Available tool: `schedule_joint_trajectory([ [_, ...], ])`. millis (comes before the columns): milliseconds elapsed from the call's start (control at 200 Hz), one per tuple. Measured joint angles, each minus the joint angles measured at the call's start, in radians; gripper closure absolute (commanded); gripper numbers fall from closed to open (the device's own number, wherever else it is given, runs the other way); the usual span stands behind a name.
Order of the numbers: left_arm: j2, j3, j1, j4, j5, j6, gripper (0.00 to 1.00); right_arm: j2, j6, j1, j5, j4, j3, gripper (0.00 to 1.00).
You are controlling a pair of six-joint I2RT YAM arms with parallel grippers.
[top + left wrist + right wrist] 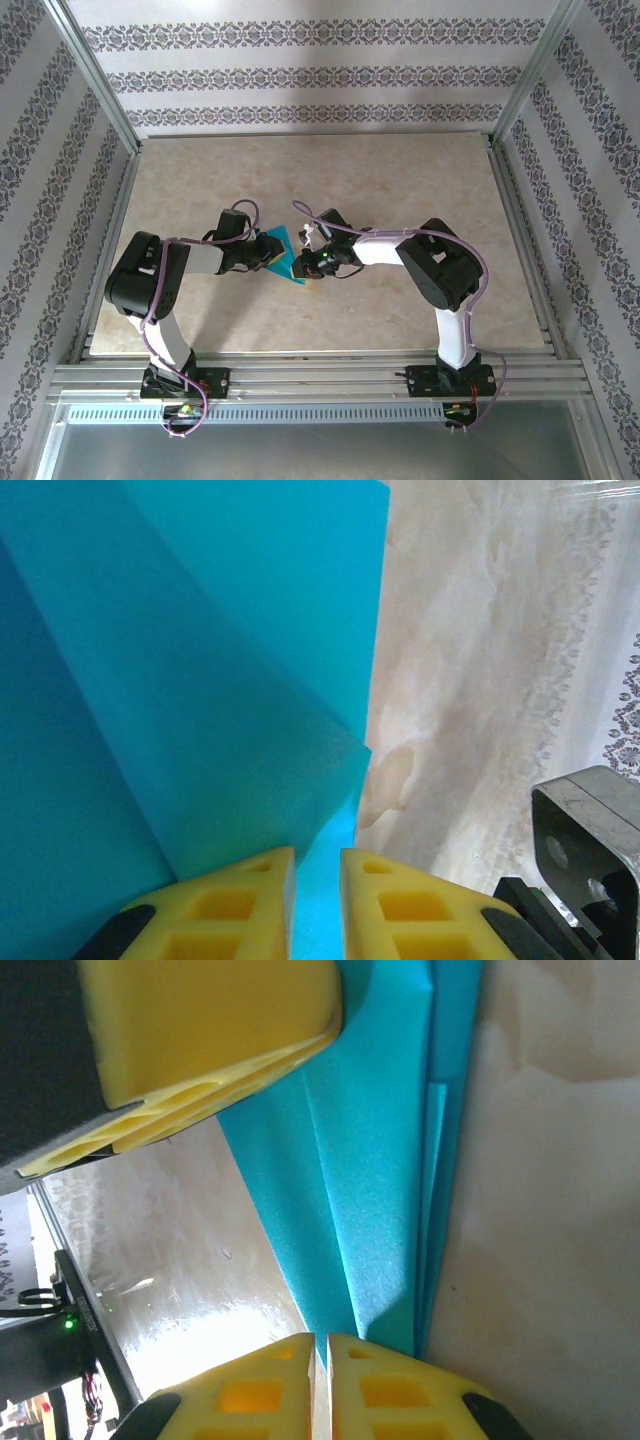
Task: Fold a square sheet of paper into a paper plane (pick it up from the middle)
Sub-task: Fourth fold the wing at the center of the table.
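Observation:
The teal-blue sheet of paper (281, 243) lies mid-table between both arms, folded into long layers with lengthwise creases. In the right wrist view the paper (370, 1210) narrows toward my right gripper (322, 1390), which is slightly open at its pointed end; the paper's right edge rests on the table. My left gripper (318, 900) sits low over the paper (200, 680), fingers a narrow gap apart with teal showing between them and a flap rising on the left. From above, the left gripper (265, 258) and right gripper (303, 266) almost meet. A left fingertip (200, 1020) overlaps the paper's far end.
The beige marbled tabletop (400, 180) stretches out behind and to both sides of the arms. Aluminium frame posts (100, 90) and patterned walls enclose it. A metal bracket of the left arm (590, 830) shows in the left wrist view.

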Motion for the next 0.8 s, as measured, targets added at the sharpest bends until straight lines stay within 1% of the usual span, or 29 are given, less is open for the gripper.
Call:
schedule_joint_trajectory([
  [110,0.0,0.002,0.0,-0.006,0.0,0.0,0.8,-0.005,0.004,-0.01,-0.002,0.014,-0.007,0.85],
  [285,0.0,0.003,0.0,-0.008,-0.001,0.0,0.8,-0.06,0.016,-0.029,0.009,0.032,-0.035,0.82],
  [495,0.0,0.003,0.0,-0.007,-0.005,-0.012,0.8,-0.08,0.026,-0.036,0.078,0.037,-0.058,0.75],
  [595,0.0,0.003,0.0,-0.007,-0.005,-0.019,0.79,-0.079,0.026,-0.036,0.09,0.017,-0.063,0.76],
  [754,0.0,0.003,0.0,-0.007,-0.007,-0.024,0.79,-0.077,0.027,-0.036,0.072,0.014,-0.063,0.85],
  [799,-0.001,0.003,-0.001,-0.007,-0.007,-0.026,0.79,-0.076,0.029,-0.035,0.063,0.013,-0.063,0.86],
])
